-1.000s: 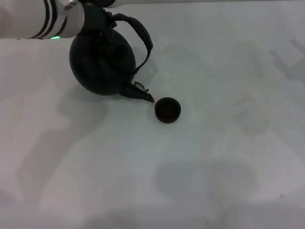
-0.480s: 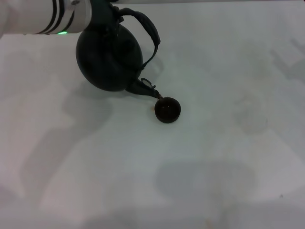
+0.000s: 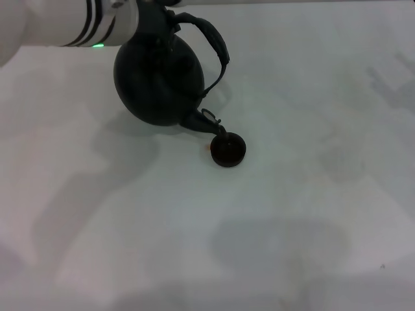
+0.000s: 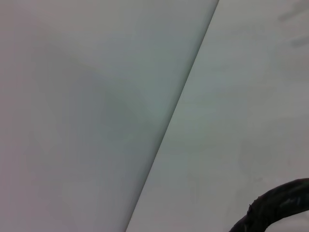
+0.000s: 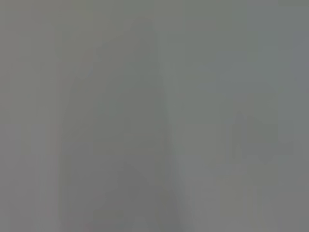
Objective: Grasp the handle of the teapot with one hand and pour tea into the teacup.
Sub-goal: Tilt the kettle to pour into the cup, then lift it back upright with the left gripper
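We tip the pot over the little cup.

In the head view, our left arm comes in at the upper left and holds the teapot [image 3: 159, 81] up by the handle [image 3: 215, 45]. The left gripper [image 3: 150, 14] is mostly cut off by the top edge, so we cannot tell how its fingers sit. The spout points down, just at the far rim of the teacup [image 3: 227, 149] in the middle on the white table [image 3: 292, 227]. If we tip too fast, tea could miss the tiny cup, or the spout could knock it. The left wrist view shows only a bit of handle at the lower right. The right wrist view shows only grey; our right gripper is not seen.
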Tool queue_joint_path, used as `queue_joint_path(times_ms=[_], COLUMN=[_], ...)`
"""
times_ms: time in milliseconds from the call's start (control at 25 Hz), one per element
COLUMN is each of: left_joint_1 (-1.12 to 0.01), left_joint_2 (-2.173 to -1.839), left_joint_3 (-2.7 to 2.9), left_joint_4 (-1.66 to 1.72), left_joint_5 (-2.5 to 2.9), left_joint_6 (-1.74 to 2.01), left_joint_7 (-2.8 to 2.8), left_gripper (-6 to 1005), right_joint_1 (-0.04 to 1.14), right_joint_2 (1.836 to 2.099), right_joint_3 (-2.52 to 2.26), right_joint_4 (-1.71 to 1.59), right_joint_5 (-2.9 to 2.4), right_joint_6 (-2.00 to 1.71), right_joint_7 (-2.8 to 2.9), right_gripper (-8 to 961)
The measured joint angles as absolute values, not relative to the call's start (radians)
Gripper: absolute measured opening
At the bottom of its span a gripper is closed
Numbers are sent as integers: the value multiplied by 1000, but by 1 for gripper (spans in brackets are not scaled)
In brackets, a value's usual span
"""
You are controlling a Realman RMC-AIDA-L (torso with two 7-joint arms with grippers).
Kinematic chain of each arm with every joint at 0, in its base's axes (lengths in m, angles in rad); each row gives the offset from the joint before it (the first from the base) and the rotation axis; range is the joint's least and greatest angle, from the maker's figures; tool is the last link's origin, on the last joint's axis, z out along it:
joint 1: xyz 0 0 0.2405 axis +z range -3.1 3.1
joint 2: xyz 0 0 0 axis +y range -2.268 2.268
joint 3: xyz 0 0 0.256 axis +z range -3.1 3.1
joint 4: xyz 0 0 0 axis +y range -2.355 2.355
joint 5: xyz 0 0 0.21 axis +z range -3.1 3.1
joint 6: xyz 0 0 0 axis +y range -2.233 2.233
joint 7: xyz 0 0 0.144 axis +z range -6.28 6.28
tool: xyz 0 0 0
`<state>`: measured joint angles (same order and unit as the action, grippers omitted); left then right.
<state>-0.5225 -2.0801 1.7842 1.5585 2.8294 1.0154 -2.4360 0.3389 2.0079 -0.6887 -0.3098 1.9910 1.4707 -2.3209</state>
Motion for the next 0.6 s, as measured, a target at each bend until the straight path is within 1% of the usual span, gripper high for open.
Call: queue_joint_path(times_ms=[600], left_joint_1=[-548], left_joint_2=[-2077], left_joint_3=[1800], left_joint_4=[1544], left_joint_5=[2832], left_joint_6=[1038], left_joint_7=[-2434], left_gripper=[127], right_joint_1=[352], right_joint_2=[2008], right_joint_3=[-689], right_joint_4=[-310], right_joint_5=[1991], right_joint_6=[1462], right_joint_7=[-2321], right_gripper=[816])
